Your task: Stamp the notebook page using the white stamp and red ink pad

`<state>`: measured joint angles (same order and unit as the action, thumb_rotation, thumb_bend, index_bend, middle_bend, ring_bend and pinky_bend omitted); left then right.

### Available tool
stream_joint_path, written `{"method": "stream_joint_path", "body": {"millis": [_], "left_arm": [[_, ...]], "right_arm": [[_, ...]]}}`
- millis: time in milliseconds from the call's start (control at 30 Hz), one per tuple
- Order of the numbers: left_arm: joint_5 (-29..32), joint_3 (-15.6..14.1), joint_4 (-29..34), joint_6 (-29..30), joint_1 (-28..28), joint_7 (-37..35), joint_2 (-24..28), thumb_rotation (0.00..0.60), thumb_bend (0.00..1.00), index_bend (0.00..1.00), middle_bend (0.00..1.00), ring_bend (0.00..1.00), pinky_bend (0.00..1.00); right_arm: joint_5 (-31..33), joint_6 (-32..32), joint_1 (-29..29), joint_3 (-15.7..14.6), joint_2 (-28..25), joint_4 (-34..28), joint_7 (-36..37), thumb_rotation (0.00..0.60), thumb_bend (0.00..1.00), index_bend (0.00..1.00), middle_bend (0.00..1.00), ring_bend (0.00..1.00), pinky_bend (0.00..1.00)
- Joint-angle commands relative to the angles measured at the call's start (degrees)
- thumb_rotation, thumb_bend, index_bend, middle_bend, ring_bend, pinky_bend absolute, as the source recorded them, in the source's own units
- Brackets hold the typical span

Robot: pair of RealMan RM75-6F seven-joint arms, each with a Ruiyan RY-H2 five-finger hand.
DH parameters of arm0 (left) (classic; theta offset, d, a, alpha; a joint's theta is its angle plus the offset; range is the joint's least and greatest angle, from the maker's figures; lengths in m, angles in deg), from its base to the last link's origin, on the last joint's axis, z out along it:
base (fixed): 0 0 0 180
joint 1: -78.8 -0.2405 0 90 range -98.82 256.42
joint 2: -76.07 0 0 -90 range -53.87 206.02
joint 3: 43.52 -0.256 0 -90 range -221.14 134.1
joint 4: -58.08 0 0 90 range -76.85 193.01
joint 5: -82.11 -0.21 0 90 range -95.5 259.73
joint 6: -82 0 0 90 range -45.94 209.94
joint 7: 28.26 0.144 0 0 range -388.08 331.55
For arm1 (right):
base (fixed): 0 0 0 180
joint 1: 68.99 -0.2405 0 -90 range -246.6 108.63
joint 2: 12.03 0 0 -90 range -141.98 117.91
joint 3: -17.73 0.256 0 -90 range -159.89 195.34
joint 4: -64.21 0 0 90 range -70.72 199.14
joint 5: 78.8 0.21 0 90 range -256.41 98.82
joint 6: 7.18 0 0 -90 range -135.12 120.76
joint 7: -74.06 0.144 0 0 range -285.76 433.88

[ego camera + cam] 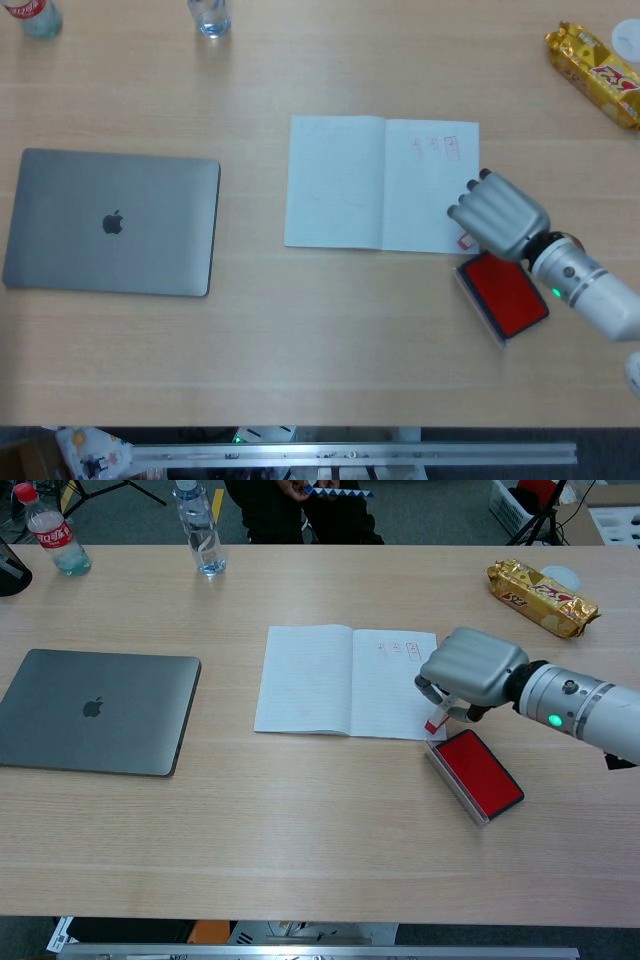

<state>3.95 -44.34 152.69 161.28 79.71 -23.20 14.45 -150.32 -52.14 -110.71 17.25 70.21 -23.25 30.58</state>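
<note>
Your right hand [470, 673] has its fingers curled around the small white stamp with the red inked end [435, 718]. The stamp hangs below the palm, red end down and tilted toward the robot.

Key relation: the stamp tip sits right at the lower right corner of the open lined paper notebook [345, 680], over the near edge of the right-hand page. From the chest view it looks touching or nearly touching the paper; I can't tell which. In the head view only a sliver of the stamp [464, 240] shows under the hand [497, 215].

The notebook's long axis runs left-right across the table. Blank page lies away from you and to the left of the stamp tip. Faint red marks [398, 649] sit at the far end of the same page.

The rectangular red ink pad in its open case [476, 773] is just beside the notebook corner, on the near right side, directly below your hand.

Left hand isn't in either view; the right one does this job.

My read: stamp is inked. Press straight down, and watch the corner, since you're close to going off the page.
</note>
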Motion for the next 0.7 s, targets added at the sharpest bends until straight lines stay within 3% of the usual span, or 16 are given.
{"method": "stream_joint_path", "body": {"millis": [33,700], "left_arm": [[0.06,0.01,-0.03,-0.08,0.02,0.02,0.01,0.6,0.21,0.25,0.08,0.13,0.02],[0.79,0.14,-0.74,-0.99,0.28,-0.31,-0.21,0.6,0.21,0.24,0.08,0.13,0.02]], "right_arm": [[0.37,-0.03,-0.31,-0.07,0.48,0.5,-0.05,0.6,0.43,0.75,0.6,0.46,0.42],[1.67,-0.49,-2.02,-1.37,3.81,3.72,-1.33,0.6,0.43,0.76,0.6,0.46,0.42]]}}
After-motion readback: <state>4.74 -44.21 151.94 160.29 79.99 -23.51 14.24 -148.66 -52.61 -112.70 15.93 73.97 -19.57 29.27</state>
